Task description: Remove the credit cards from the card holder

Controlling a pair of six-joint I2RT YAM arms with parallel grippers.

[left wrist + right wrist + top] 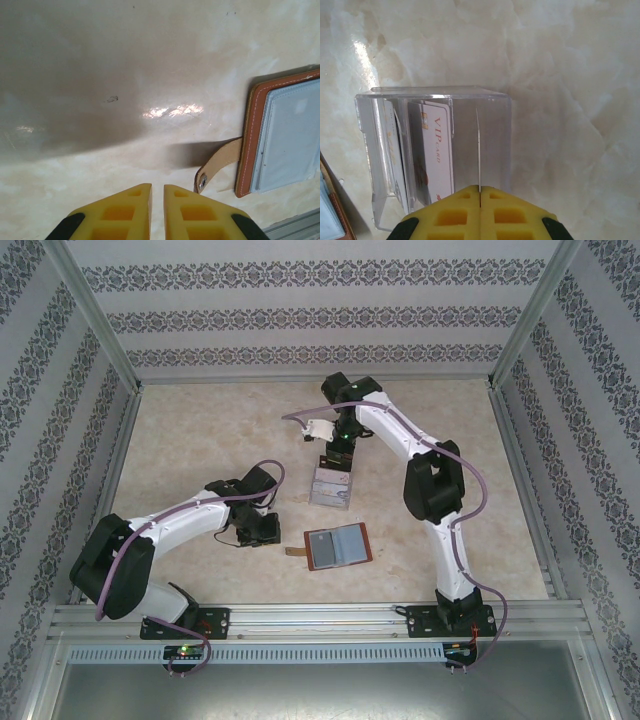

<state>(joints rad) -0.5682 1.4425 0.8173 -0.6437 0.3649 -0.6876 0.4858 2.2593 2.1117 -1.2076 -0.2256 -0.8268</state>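
Your left claw (157, 197) hovers low over the table (100, 75). Its yellow fingers are nearly closed, with only a slit between them and nothing in it. It sits just beside the strap (220, 162) of the card holder (280, 135), probably so it can pin the holder when needed. The holder lies open with its blue-grey face up; whether any cards are left inside, you cannot tell. Just behind it stands the clear tray (495, 125), with credit cards (437, 150) upright in its slots. Your right claw (480, 200) hangs above the tray, pinched shut on a thin card (479, 150) seen edge-on and lined up with a free slot.
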